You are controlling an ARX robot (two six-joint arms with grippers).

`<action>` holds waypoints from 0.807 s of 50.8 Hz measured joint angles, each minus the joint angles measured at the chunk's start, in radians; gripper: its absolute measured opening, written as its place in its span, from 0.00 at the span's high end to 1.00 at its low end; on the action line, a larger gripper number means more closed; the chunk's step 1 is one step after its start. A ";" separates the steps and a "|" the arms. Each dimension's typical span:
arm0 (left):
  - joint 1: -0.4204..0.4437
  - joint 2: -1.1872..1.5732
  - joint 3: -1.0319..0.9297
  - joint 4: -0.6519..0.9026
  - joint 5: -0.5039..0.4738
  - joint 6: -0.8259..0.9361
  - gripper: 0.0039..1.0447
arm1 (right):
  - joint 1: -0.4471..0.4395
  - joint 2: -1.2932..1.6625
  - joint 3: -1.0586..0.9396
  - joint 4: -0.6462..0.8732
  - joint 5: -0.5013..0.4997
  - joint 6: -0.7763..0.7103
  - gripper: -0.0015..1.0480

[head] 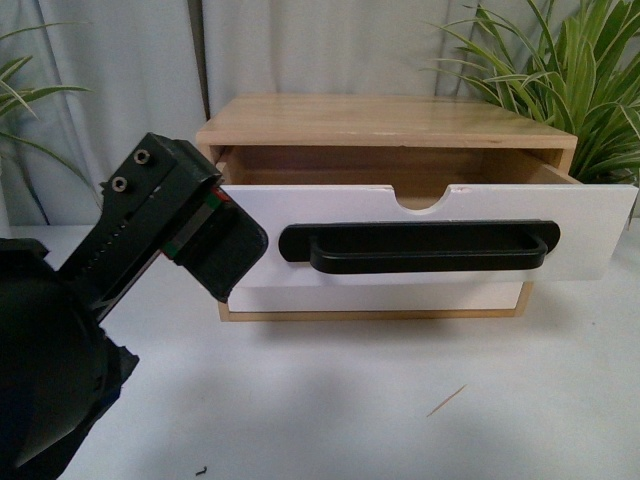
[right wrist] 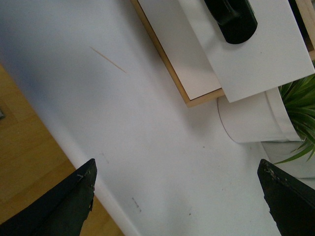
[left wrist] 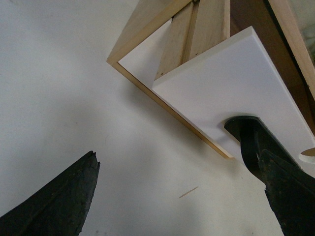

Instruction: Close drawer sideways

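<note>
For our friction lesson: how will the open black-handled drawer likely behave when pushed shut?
The drawer looks rigid, wood sides and white front, so it should slide, not flex. Its front seems askew, overhanging the cabinet on the right, so an off-centre push might jam it. The cabinet may shift on the table.

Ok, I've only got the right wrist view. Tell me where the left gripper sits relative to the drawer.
Observer: In the front view, the left gripper is in front of the left end of the drawer.
Operator: Give me its fingers.
Observer: Open. In the left wrist view one of the fingers overlaps the black handle; contact unclear.
Operator: Now report how far out it is.
Observer: Partly out. The front view shows its wood sides ahead of the cabinet.
</note>
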 joint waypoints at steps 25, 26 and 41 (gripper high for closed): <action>0.055 0.191 0.168 0.040 0.130 0.055 0.05 | 0.177 0.327 0.196 0.195 0.129 0.043 0.09; 0.057 0.193 0.171 0.040 0.131 0.055 0.05 | 0.180 0.334 0.200 0.198 0.131 0.043 0.09; 0.079 0.209 0.208 0.039 0.163 0.069 0.05 | 0.237 0.476 0.310 0.226 0.173 0.044 0.09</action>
